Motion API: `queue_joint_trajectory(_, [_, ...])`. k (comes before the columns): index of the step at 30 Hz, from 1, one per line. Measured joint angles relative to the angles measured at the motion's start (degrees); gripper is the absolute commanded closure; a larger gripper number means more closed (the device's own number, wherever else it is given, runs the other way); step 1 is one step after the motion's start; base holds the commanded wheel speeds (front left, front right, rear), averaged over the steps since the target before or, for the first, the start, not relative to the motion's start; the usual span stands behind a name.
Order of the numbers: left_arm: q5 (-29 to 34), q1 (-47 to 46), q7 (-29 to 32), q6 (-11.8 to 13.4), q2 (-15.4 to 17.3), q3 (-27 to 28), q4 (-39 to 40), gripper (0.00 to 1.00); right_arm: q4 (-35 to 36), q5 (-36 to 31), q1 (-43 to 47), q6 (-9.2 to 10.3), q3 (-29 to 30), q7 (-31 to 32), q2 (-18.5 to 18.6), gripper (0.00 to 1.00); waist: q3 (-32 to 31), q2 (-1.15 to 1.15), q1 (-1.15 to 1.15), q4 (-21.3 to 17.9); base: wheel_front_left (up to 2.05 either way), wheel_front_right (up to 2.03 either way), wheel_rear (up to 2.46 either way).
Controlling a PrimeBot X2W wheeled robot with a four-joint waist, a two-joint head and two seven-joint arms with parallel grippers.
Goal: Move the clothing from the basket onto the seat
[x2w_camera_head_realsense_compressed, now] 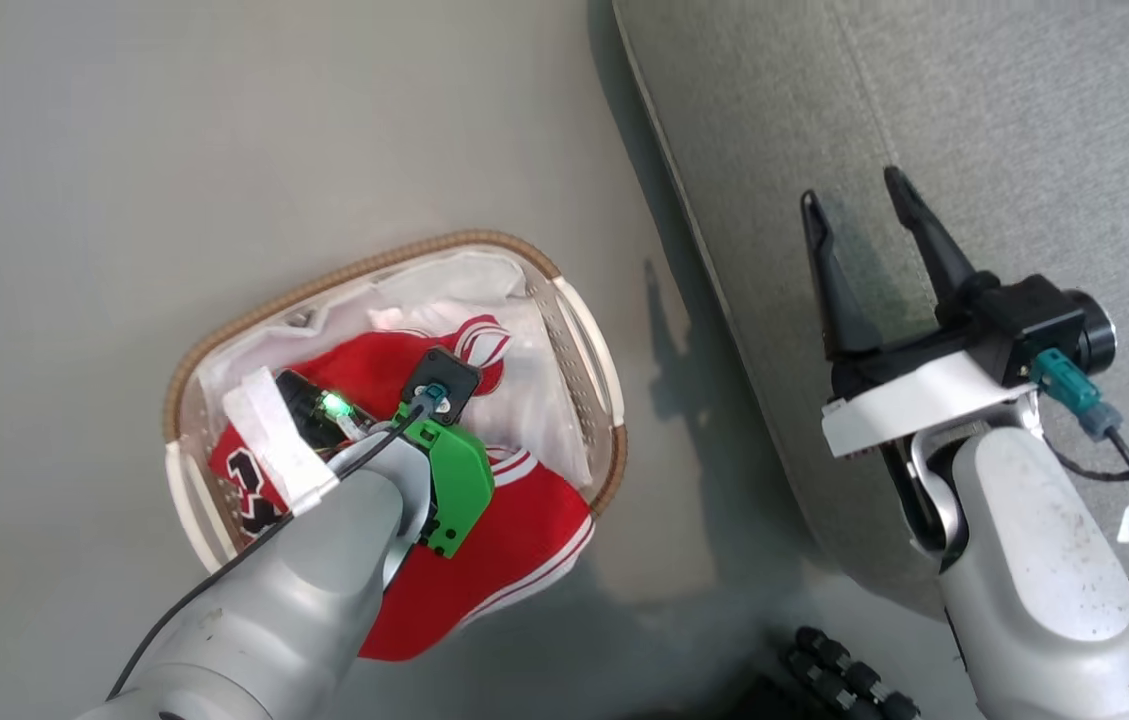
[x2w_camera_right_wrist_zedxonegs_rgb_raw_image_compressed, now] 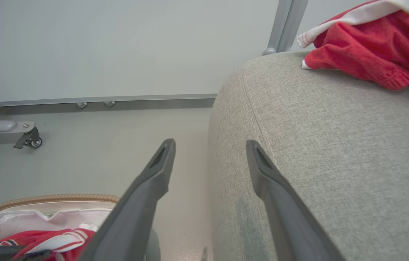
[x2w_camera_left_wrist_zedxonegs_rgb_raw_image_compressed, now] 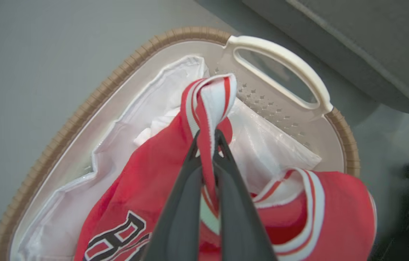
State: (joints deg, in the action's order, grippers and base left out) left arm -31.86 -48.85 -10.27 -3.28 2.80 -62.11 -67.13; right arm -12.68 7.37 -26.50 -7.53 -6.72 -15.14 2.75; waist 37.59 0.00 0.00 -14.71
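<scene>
The left pincer (x2w_camera_left_wrist_zedxonegs_rgb_raw_image_compressed: 208, 139) is clamped on the striped trim of a red jersey (x2w_camera_left_wrist_zedxonegs_rgb_raw_image_compressed: 135, 188) in the basket (x2w_camera_head_realsense_compressed: 374, 262). The right pincer (x2w_camera_head_realsense_compressed: 852, 188) is held wide above the seat (x2w_camera_head_realsense_compressed: 974, 120), at 3 o'clock of the basket in the head view. The jersey is best lifted straight up until the rim is cleared, so the liner (x2w_camera_left_wrist_zedxonegs_rgb_raw_image_compressed: 273, 145) is not dragged along, then carried toward 2 o'clock.

Clothing (x2w_camera_head_realsense_compressed: 524, 530) in basket (x2w_camera_head_realsense_compressed: 579, 330)
Red jersey (x2w_camera_left_wrist_zedxonegs_rgb_raw_image_compressed: 124, 203) and trimmed piece (x2w_camera_left_wrist_zedxonegs_rgb_raw_image_compressed: 338, 217) fill the white basket beside the grey seat (x2w_camera_head_realsense_compressed: 974, 120), which bears another garment (x2w_camera_right_wrist_zedxonegs_rgb_raw_image_compressed: 363, 47).
</scene>
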Motion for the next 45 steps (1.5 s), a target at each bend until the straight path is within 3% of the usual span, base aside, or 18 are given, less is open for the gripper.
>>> queue_joint_trajectory(13, [-0.2, 2.5, -4.5, 0.3, 0.7, 0.4, 4.2, 1.0, -4.0, -3.4, 8.6, 0.0, 0.5, 0.0, 0.0, 0.0, -16.2, 0.0, 0.0, 4.3, 0.0, 0.0, 0.0])
queue_joint_trajectory(27, [1.9, -1.2, -4.7, 2.4, 7.1, 4.3, 18.0, 1.0, -6.5, -4.1, 15.2, 0.0, -0.6, 0.0, 0.0, 0.0, -33.1, 0.0, -0.01, 8.2, 0.0, 0.0, 0.0])
queue_joint_trajectory(36, [3.4, -9.1, -2.9, 2.5, 9.5, 4.9, 23.6, 1.0, -7.0, -4.3, 14.7, 0.0, -4.0, 0.0, 0.0, 0.0, -38.9, 0.0, -0.01, 9.3, 0.0, 0.0, 0.0])
queue_joint_trajectory(45, [3.5, -13.6, -1.9, 2.7, 11.3, 6.0, 26.4, 1.0, -8.0, -3.0, 11.3, 0.0, -10.8, 0.0, 0.0, 0.0, -39.8, 0.0, -0.01, 9.1, 0.0, 0.0, 0.0])
